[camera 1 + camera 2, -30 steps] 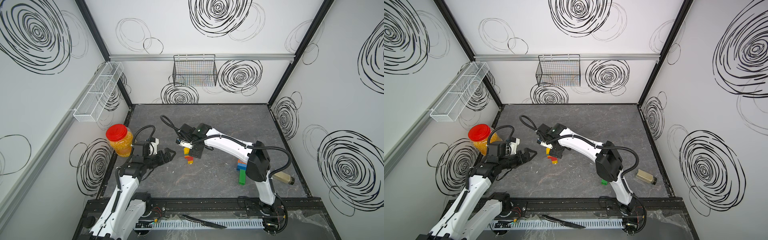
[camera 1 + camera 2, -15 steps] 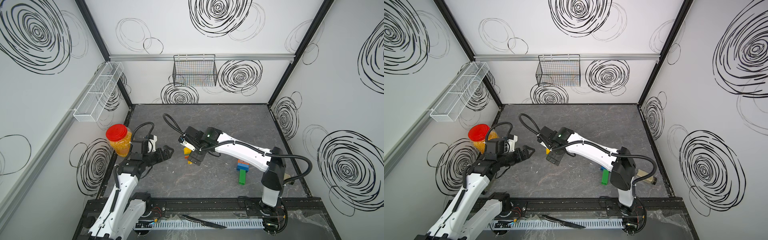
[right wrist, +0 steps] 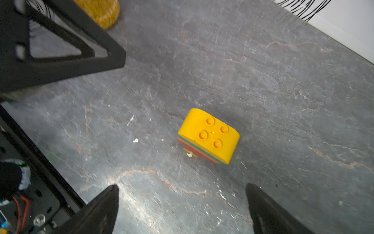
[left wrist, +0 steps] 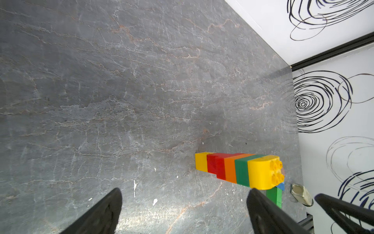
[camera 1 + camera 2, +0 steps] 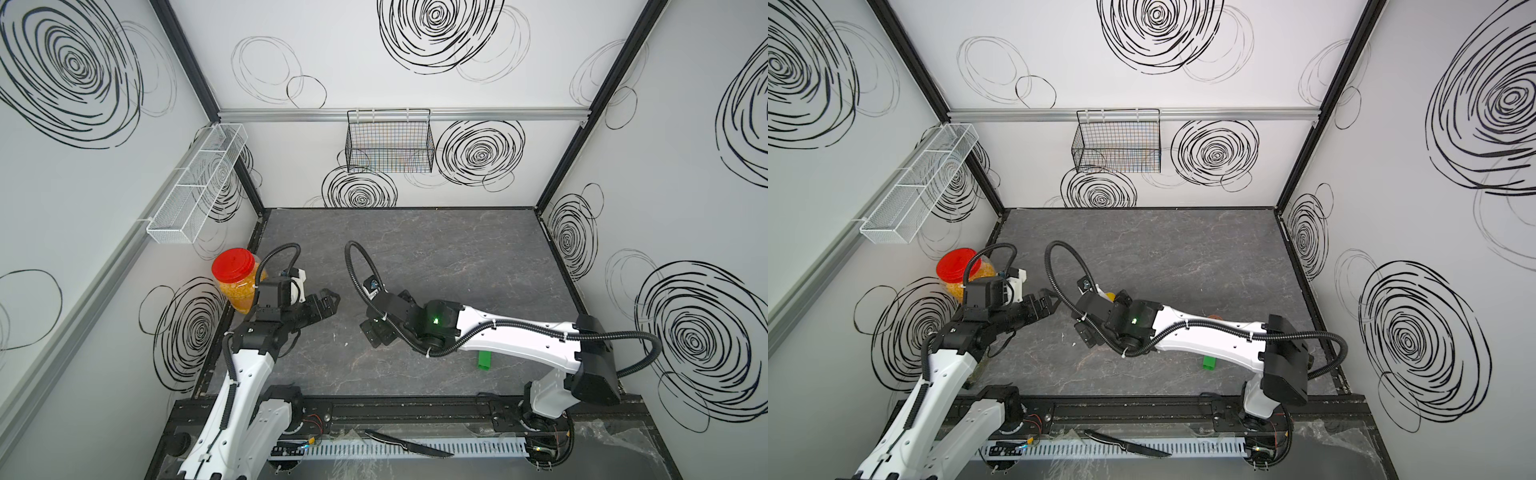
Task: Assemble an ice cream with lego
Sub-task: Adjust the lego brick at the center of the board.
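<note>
Gaping, empty: left fingers, right fingers.

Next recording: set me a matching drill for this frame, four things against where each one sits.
1 lego stack
2 jar
3 wire basket
4 knife

A hung on the back wall
B lying on the white slotted strip
C upright on the table, yellow brick on top
D at the table's left edge

Pairs: 1-C, 2-D, 3-A, 4-B

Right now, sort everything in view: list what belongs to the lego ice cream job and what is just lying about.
Job: stacked lego tower; loose green brick.
Lying about: red-lidded jar; knife; small container; wire basket.
</note>
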Available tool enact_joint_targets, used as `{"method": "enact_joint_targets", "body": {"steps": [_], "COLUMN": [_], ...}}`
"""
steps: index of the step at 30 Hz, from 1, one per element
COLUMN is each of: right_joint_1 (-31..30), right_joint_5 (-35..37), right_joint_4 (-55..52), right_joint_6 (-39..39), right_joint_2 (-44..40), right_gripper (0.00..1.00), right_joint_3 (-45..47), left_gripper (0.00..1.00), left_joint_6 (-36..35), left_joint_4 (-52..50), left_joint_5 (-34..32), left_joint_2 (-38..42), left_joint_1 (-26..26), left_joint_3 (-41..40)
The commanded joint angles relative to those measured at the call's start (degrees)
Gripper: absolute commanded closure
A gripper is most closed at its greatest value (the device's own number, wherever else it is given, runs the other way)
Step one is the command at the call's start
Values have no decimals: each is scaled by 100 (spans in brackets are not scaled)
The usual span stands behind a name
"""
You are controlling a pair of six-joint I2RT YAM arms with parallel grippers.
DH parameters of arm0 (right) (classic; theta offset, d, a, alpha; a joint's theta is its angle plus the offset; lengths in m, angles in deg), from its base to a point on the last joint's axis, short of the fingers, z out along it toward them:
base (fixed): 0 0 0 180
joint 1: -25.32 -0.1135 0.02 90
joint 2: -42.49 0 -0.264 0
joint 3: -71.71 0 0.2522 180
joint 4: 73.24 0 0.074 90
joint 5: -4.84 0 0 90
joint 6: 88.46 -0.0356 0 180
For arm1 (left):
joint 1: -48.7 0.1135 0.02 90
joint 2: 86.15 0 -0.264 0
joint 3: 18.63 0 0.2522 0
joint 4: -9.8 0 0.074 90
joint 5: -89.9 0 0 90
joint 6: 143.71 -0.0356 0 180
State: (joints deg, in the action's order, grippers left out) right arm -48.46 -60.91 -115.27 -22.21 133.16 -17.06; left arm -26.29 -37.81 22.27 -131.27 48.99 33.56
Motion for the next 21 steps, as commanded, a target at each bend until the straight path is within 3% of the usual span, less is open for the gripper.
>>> {"method": "enact_joint_targets", "body": {"steps": [1,11,15,21], "right_joint_1": [-46,-417,-408,-287], "right_joint_5": [374,1354,1438,1668], "right_joint_4": [1468,2738,3382,3485], "right_joint_6": [-631,-1060,-1070,-1233], "right_joint_2": [-396,-381,-272,-99], "right_gripper": [0,0,0,0], "right_joint_3": [639,1497,1754,1897], "left_gripper": [1,1,1,1], "left_joint_6": [-72,-35,-35,-27], "left_joint_4": [-79,1,3,-11], "left_joint_5": [-71,13,44,50], "left_joint_2": [150,162,110,120], "left_joint_1": [110,163,125,50], "left_joint_3": [68,-2,32,69]}}
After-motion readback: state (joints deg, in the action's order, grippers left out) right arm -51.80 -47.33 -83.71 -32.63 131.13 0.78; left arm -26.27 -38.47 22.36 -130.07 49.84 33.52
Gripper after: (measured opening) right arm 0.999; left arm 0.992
